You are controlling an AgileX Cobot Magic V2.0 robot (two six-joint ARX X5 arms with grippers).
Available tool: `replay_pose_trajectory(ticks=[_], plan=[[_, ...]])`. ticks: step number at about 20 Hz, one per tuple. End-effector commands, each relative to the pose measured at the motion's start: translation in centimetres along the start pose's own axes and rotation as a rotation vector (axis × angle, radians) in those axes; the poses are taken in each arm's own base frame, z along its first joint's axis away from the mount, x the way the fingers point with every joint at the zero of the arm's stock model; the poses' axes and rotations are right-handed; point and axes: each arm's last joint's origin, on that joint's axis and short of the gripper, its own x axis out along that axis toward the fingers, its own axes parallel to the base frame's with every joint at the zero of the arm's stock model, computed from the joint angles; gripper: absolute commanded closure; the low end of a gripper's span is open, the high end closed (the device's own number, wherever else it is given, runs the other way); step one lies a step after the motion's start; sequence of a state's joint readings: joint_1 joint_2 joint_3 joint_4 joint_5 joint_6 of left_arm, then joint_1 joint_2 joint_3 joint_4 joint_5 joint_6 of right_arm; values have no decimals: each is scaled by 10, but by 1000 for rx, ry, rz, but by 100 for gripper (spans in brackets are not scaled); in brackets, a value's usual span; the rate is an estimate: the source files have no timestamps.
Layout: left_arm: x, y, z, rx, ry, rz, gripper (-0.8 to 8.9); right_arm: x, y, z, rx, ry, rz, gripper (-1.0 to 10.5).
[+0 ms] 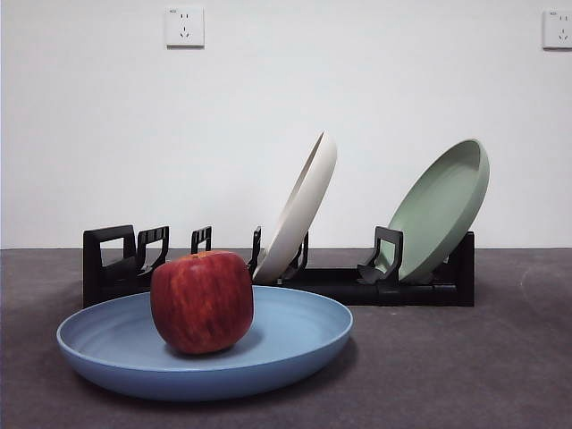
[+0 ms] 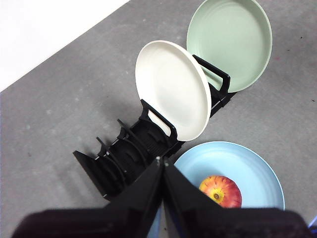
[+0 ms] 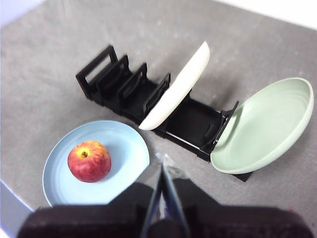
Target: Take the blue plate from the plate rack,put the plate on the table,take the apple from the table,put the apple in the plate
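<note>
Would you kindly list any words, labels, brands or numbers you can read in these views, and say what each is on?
None can be read: no writing shows on the apple, blue plate, cream plate, green plate or rack.
The two wall sockets show only plug holes, no legible marking.

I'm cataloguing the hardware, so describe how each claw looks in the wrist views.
Left claw: two matte black jaws, broad at the base and tapering to thin pointed tips, with a pale bluish inner edge low down. Right claw: the same black tapered wedge shape, with greyish, lighter tips. Both bases are blurred and dark. No cables, markings or labels can be seen, and the front view shows neither arm.
</note>
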State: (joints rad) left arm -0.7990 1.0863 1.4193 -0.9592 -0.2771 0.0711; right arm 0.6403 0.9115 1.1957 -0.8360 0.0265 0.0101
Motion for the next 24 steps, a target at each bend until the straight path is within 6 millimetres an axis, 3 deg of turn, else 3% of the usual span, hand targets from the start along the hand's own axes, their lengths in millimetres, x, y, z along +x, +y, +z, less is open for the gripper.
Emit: replay_pose_trajectory(ticks=[1,7,9,24], plan=[[13,-6,-36,-26,-40,6,822,7,0,-30,31,-33,3,958],[42,-22,-131,-138,-205,8,822,37,0,-111,173,-152,17,958],[46,-25,-151,-170,-243,1,822,43,0,-127,175,-160,-1,958],[47,-28,-157,-174,-240,-12,816,45,-2,-129,187,-152,-64,946]])
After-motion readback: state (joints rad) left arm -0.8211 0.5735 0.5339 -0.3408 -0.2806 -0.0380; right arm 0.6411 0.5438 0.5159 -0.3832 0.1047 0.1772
